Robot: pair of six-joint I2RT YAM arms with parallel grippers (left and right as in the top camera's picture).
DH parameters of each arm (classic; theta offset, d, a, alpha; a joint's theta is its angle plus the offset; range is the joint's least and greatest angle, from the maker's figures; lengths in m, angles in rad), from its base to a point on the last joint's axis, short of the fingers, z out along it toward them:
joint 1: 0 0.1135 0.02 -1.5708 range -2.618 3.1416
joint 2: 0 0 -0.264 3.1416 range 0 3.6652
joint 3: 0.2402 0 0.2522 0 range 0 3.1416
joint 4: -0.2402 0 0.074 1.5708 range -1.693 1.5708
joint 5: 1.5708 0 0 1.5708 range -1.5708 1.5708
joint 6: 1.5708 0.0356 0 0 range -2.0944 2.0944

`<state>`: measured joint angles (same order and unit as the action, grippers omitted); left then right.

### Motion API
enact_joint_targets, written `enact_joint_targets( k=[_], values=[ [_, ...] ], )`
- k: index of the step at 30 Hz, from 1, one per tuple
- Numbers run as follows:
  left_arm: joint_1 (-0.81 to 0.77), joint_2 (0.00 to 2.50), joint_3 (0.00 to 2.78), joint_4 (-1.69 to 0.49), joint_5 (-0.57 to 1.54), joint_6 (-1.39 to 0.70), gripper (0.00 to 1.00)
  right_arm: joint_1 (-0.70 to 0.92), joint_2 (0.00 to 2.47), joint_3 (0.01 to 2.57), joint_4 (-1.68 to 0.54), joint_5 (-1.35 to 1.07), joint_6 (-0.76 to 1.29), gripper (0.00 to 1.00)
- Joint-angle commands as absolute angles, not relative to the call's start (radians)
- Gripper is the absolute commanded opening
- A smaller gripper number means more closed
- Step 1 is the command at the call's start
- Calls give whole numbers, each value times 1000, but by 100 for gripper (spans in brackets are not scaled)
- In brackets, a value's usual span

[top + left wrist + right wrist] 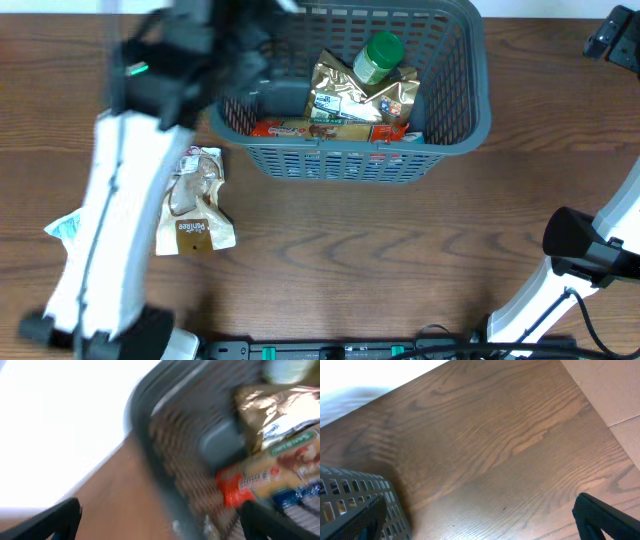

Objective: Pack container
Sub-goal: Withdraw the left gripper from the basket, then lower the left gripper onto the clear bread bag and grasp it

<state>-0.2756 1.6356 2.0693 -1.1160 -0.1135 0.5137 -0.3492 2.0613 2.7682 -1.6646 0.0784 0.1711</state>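
Near-left of the table [400,250]: two items not packed. One is a white/brown pouch [195,205] lying flat. The other is a small blue-white packet [62,228] closer to the left edge, half hidden under the left arm. Near-right: bare wood, just the right arm's base.

Far centre: basket [350,160] sits by the far edge. Inside are a gold bag [345,90], a green-cap bottle [378,55] behind it, and a red/tan bar pack [320,130] along the near wall. There's a blue item [412,137] at the bar pack's right end, can't ID it.

Left gripper [160,510]: at the basket's left end, fingers wide apart, nothing between them. Its view is blurred, so no finer read.

Right gripper [480,502]: fingers spread, empty, over bare wood toward the far-right corner, off the basket's right end.

Progress: I'd say past halfway, at least four in and two visibly out. Likely next pick is the pouch, since it's closest to the left arm. The packet after that looks flimsy and may need a careful pinch.
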Motion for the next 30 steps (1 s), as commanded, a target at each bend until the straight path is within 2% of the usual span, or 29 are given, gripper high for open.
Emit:
enact_joint_targets(
  k=[1, 5, 10, 16, 21, 30],
  values=[
    [-169, 1540, 2086, -1217, -176, 149, 98, -356, 2067, 2767, -1670, 76, 155, 99],
    [-17, 1506, 2072, -1396, -133, -98, 98, -356, 2067, 2767, -1669, 77, 148, 99],
    [76, 1508, 1919, -1440, -90, -65, 98, -356, 2067, 2767, -1669, 77, 140, 99],
    [105, 1509, 1555, -1211, 54, 88, 98, -355, 2067, 2767, -1668, 77, 133, 99],
    [105, 1509, 1288, -998, 82, 165, 98, -356, 2067, 2766, -1669, 77, 133, 99],
    [105, 1517, 1030, -780, 121, 239, 98, -354, 2067, 2767, -1669, 74, 133, 99]
  ],
)
